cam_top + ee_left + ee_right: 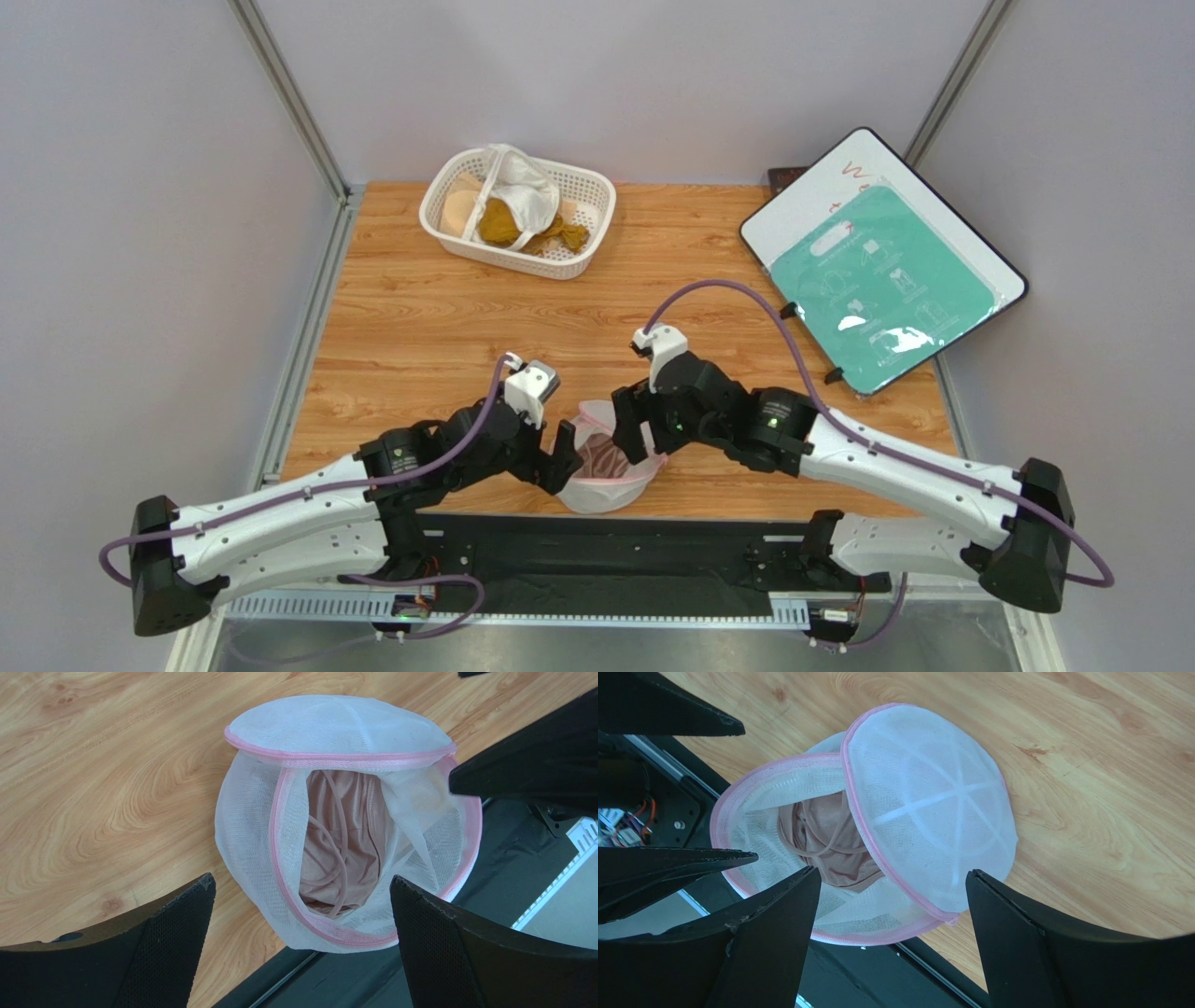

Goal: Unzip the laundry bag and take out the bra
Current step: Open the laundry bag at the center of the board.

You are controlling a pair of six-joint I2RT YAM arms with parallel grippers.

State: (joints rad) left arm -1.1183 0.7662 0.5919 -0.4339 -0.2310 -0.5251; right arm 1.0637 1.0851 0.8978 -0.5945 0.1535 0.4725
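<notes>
At the near edge of the bench you had the laundry bag lying unzipped, its near side just short of the black base rail and its domed lid hinged back on the far side; the bra sat bunched in the lower half, straps looped on top, none of it outside the mesh; your left gripper was spread wide just short of the bag, touching nothing; your right gripper was likewise spread and empty over the opening. By my judgement the bra would have handled as light, limp and a little slippery; a thick fold or the strap bundle at its middle was the place to pinch, not a lone strap, which might have snagged the mesh; the bag looked light and springy, likely to lift along unless your other gripper pinned its pink rim. Farther back, well apart, stood the white lattice basket of cloths.
</notes>
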